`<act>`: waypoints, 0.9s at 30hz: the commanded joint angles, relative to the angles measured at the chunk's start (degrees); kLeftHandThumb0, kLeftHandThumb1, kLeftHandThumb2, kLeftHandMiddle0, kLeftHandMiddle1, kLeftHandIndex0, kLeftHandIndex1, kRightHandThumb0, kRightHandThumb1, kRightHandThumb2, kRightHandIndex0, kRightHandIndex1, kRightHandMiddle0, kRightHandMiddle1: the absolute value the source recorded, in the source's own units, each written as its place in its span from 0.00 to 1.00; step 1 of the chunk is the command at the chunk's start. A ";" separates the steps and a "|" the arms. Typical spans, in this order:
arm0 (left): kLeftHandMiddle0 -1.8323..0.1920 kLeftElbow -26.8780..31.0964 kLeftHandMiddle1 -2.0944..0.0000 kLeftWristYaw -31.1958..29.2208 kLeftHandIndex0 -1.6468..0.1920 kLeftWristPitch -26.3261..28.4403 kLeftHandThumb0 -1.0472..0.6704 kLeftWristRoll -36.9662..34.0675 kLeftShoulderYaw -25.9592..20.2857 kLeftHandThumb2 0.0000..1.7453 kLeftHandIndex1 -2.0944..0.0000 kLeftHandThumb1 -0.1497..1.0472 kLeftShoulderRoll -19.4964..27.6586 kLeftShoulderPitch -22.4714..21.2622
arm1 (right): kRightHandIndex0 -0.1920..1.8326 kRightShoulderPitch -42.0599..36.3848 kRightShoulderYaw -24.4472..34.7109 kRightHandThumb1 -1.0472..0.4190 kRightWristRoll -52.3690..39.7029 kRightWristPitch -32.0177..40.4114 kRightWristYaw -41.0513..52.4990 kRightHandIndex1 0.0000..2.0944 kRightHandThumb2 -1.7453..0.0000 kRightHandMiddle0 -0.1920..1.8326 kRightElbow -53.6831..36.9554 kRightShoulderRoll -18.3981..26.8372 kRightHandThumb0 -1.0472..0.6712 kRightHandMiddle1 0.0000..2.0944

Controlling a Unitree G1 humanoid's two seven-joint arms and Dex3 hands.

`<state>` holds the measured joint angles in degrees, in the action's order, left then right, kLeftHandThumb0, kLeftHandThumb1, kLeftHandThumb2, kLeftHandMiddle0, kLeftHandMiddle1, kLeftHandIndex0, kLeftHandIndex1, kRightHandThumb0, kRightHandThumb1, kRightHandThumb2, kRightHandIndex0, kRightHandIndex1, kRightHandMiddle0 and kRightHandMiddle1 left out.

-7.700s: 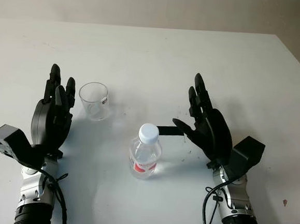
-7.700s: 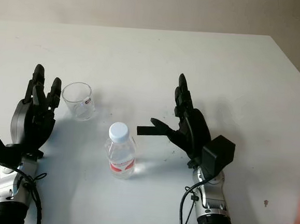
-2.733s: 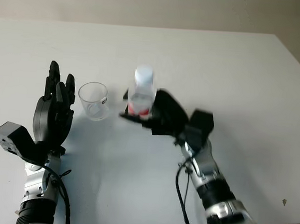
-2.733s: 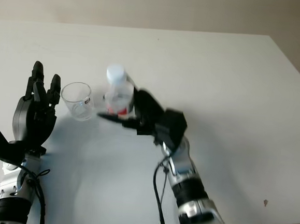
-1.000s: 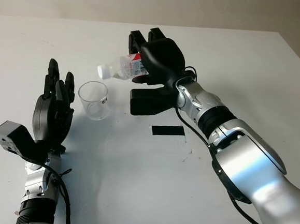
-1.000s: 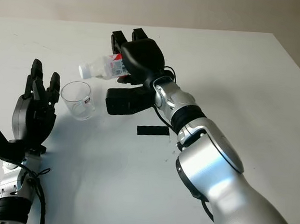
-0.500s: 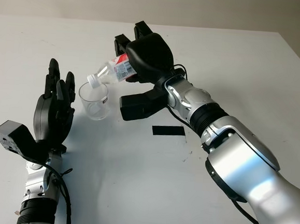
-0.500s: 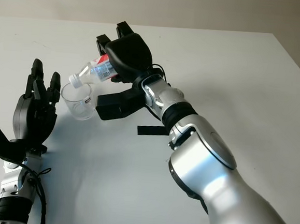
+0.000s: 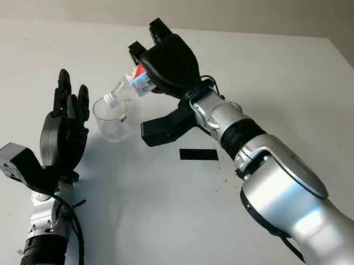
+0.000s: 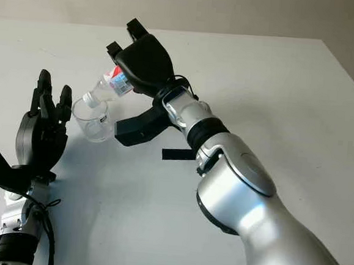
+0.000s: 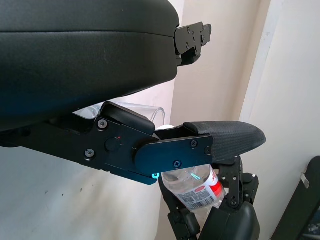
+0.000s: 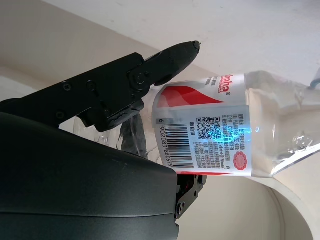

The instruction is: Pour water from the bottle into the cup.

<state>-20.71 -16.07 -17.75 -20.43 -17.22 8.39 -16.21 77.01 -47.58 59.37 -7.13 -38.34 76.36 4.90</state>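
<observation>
Right hand (image 9: pixel 167 67) grasps bottle (image 9: pixel 130 84), tilted neck-down over cup (image 9: pixel 110 119) rim. Label (image 12: pixel 200 130) red and white, barcode, QR code, digits "6 902083 880675"; brand partly hidden, reads "…haha". Left hand (image 9: pixel 63 133) released, at cup's 9 o'clock. Black strip (image 9: pixel 198 154) on table (image 9: pixel 291 86).

The water bottle (image 12: pixel 215 132) gripped in the right hand (image 9: pixel 167 64) carries the only readable print. Its label (image 12: pixel 200 127) has a red and white band with the brand "Wahaha" partly showing as "ahaha" beside the finger (image 12: pixel 130 75). Just below that sits a barcode with digits reading roughly "6 902083 880675", then a QR code, a block of print too small to read, and a round red seal.
</observation>
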 commanded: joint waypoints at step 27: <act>0.93 -0.70 1.00 -0.48 0.99 -0.02 0.11 -0.52 -0.31 0.32 1.00 1.00 -0.60 1.73 | 0.71 -2.92 24.72 0.02 -28.02 -13.96 8.16 1.00 0.89 0.50 -2.47 0.81 0.54 1.00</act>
<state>-20.71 -16.33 -17.92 -20.53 -17.26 8.40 -16.20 74.90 -25.16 33.29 -19.94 -31.08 75.39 5.14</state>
